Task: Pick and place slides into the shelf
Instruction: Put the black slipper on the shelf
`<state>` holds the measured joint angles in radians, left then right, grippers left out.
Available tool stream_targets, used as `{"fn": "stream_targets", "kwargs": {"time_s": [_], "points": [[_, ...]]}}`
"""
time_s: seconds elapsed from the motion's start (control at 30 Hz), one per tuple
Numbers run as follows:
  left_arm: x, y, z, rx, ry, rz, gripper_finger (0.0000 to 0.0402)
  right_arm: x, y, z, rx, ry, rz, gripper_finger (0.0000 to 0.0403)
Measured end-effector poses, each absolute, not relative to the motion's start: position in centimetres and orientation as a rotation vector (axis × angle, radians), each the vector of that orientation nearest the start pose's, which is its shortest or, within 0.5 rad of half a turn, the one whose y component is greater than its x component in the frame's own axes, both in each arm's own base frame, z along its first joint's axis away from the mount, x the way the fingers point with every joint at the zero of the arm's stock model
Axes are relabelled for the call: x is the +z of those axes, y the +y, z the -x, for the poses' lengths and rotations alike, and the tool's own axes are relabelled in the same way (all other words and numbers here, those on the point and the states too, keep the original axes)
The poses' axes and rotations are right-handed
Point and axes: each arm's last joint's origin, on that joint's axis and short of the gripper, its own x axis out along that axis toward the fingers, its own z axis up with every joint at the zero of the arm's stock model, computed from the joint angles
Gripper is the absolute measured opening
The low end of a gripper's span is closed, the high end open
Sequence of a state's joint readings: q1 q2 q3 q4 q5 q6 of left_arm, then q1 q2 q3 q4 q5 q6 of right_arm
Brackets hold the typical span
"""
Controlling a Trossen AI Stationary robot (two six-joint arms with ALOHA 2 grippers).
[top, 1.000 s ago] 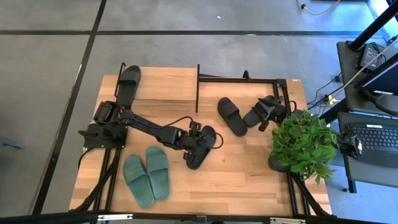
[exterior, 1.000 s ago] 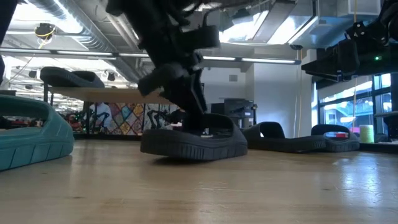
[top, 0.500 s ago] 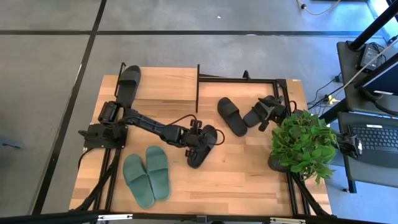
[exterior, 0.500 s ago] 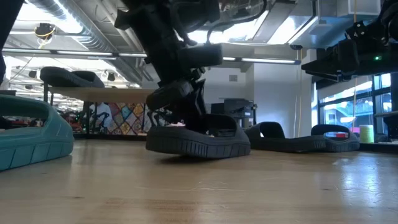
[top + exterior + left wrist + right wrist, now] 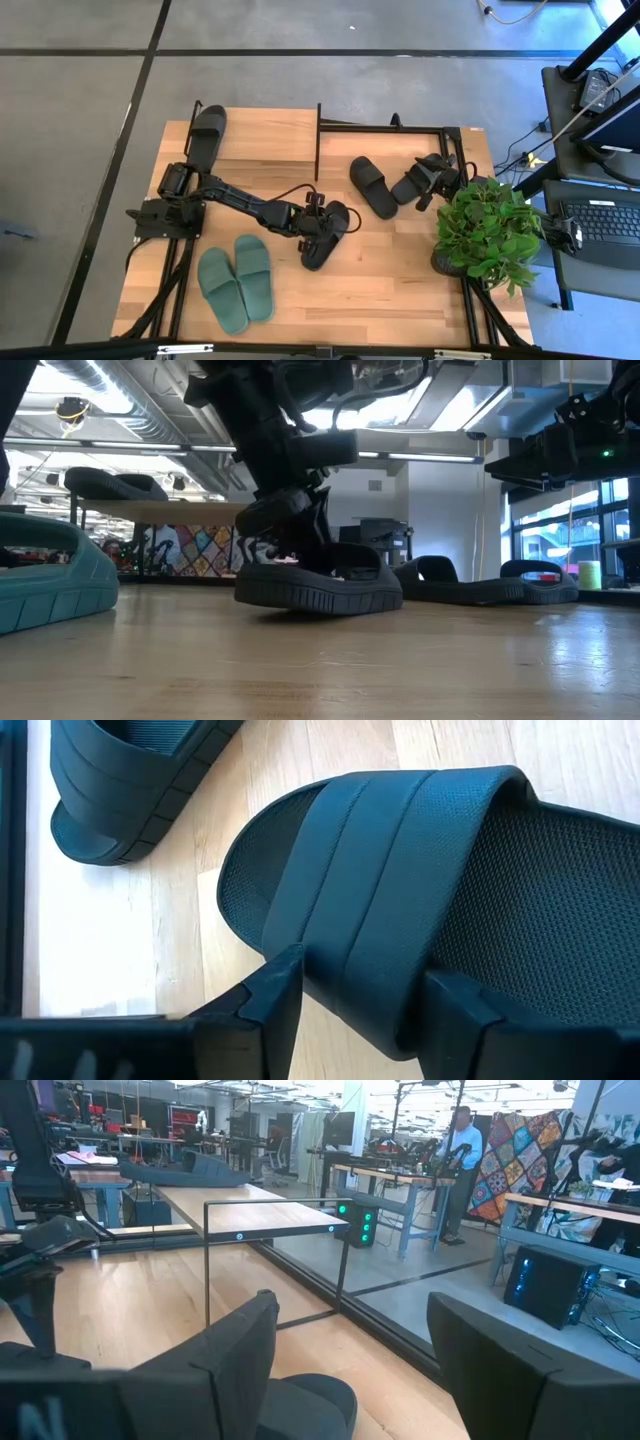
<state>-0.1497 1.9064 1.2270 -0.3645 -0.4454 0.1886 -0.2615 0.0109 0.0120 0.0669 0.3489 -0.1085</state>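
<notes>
High view straight down over whole table, low view level at tabletop, both shared a black slide, wrist views close.

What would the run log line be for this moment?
left gripper: straddling black slide's strap mid-table, grip unconfirmed | right gripper: open, waiting by plant | shelf: one slide on top

The left arm reaches from its base at the table's left edge out toward the table's middle, elbow low, wrist tilted downward. The left gripper sits low at the tabletop, its two dark fingers clamped on either side of a matte black foam slide's strap. The right arm waits near the table's far right side, the right gripper with fingers spread wide.
</notes>
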Motion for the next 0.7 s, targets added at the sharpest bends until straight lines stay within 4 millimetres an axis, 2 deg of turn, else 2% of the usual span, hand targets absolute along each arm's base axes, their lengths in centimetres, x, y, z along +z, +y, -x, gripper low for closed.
{"fn": "stream_targets", "kwargs": {"time_s": [0.13, 0.4, 0.57, 0.7], "points": [[16.5, -4.5, -38.0, 0.175, 1.028, -0.479, 0.0118, 17.3, -3.4, -9.0, -0.614, -0.036, 0.102, 0.0257], [16.5, -4.5, -38.0, 0.181, 1.023, -0.481, 0.0013, 17.3, -3.4, -9.0, -0.613, -0.036, 0.102, 0.0257], [17.1, -4.8, -37.6, 0.153, 1.039, -0.482, 0.0009, 17.3, -3.4, -9.0, -0.613, -0.036, 0.103, 0.0257], [19.9, -5.4, -36.7, 0.077, 1.096, -0.467, 0.0006, 17.3, -3.4, -9.0, -0.613, -0.036, 0.103, 0.0257]]}}
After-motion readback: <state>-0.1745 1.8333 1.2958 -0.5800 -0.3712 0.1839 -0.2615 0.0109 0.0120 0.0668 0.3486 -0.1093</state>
